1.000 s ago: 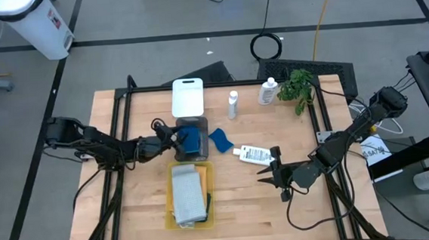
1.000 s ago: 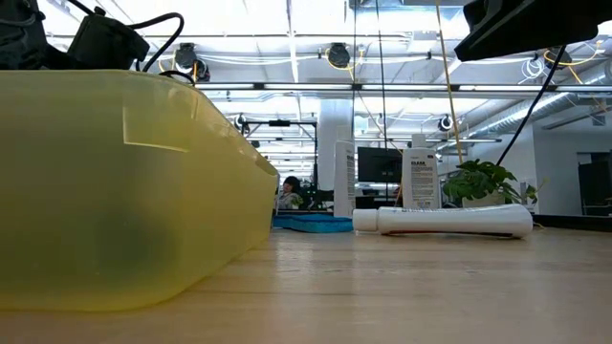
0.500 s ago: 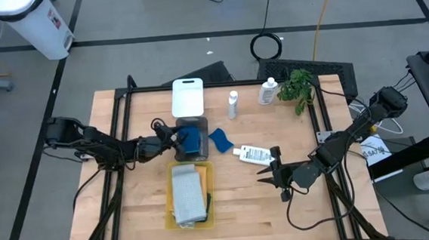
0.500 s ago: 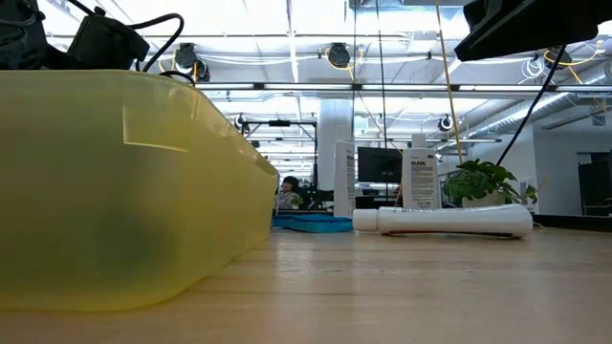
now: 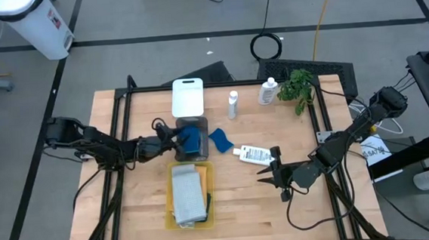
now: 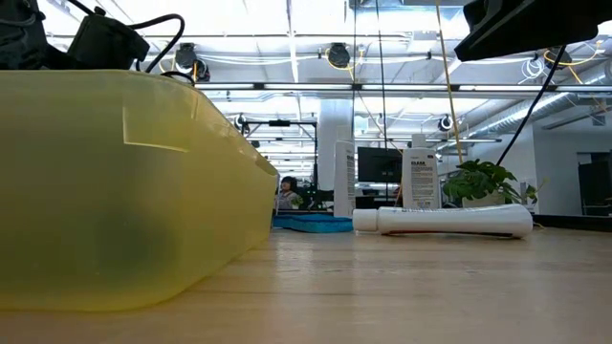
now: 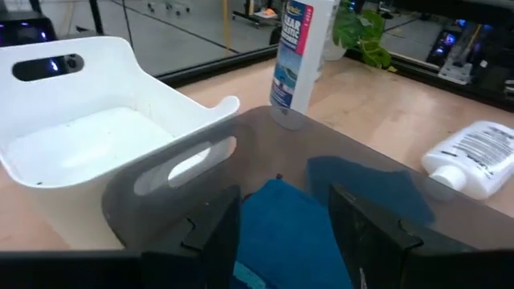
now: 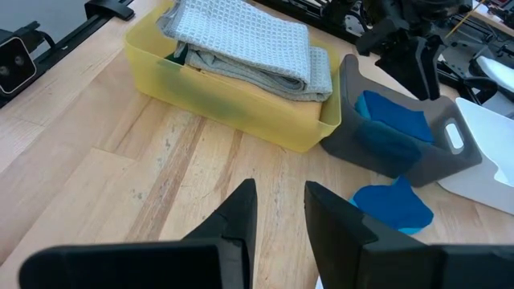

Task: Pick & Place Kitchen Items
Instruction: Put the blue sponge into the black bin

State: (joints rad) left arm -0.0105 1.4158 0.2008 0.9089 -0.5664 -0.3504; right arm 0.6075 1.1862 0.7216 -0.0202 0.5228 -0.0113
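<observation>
Now, starting at the left: your left pincer reaches in over the grey tray, which stands between the white tray and the yellow tray. In the left wrist view its pads stand part open over a blue sponge, so I read it as holding nothing, with that sponge down inside the grey tray, on top of more blue.

This sponge is already set down. Check that it sits below the tray wall before you leave it. Lift straight up and clear of the rim before you swing away. A sideways pull could catch the wall and drag the light tray across the surface, or nudge the white tray that touches it.

The cloths lie folded in the yellow tray and need nothing.

Further right, a loose sponge lies flat just beside the grey tray; it looks like the next pick for this arm. Come down on it from above and pinch across its narrow side.

Beyond it the lying bottle rests on its side, near your right pincer. That pincer waits well above the surface, fingers slightly apart and holding nothing. Keep it put until the left arm is clear, as both would cross the same middle ground.
</observation>
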